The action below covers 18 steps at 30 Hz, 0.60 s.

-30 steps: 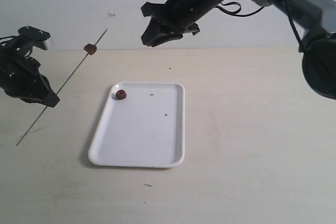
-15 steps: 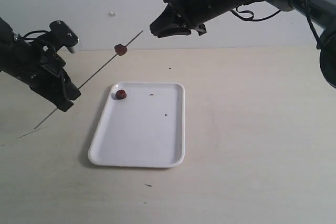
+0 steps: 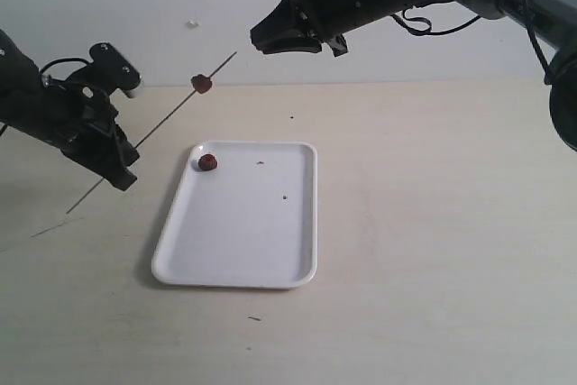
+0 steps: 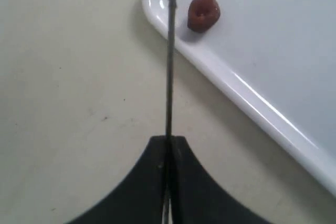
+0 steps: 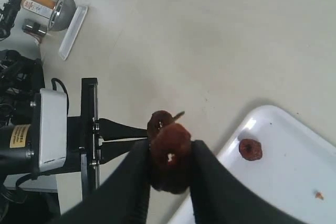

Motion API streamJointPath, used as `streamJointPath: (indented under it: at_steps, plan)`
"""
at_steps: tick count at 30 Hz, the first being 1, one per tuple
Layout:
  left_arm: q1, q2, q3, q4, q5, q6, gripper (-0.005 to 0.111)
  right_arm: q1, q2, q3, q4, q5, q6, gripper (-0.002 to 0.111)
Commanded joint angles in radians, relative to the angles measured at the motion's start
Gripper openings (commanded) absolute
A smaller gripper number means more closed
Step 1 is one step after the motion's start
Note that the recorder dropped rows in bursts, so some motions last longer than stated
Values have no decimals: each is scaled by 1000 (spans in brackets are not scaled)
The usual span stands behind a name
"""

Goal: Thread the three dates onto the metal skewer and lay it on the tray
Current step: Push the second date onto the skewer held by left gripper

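On the table (image 3: 433,223), tray (image 3: 239,250) is the landmark. Left gripper (image 3: 115,164), beside tray's left edge, is clamped on skewer (image 3: 167,122), w/ one date (image 3: 202,84) threaded above tray's far corner. One date (image 3: 207,162) sits in that corner. Right gripper (image 5: 169,174) pinches third date (image 5: 169,150), seen only in right wrist view. Risk: tip misses date's hole, date slips free.

My left gripper (image 4: 168,182) has matt black plastic fingers. The metal skewer (image 4: 170,61) is thin, dull grey and smooth. The tray (image 3: 243,250) is glossy white plastic, with highlights on its rim. The dates (image 5: 170,148) look wrinkled, reddish-brown and slightly shiny. The table (image 3: 433,223) is matt, pale beige and smooth.
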Motion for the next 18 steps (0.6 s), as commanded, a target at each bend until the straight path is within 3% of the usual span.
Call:
streamJointPath:
  at_steps: [1, 11, 18]
  plan:
    - [-8, -1, -4, -36, -29, -1, 0, -1, -12, 1, 15, 0, -14, 24]
    - [-74, -1, -4, -39, -45, 22, 0, -1, -12, 1, 15, 0, -28, 24]
    - [-74, -5, -4, -39, -54, 22, 0, -1, -12, 1, 4, 0, -28, 24]
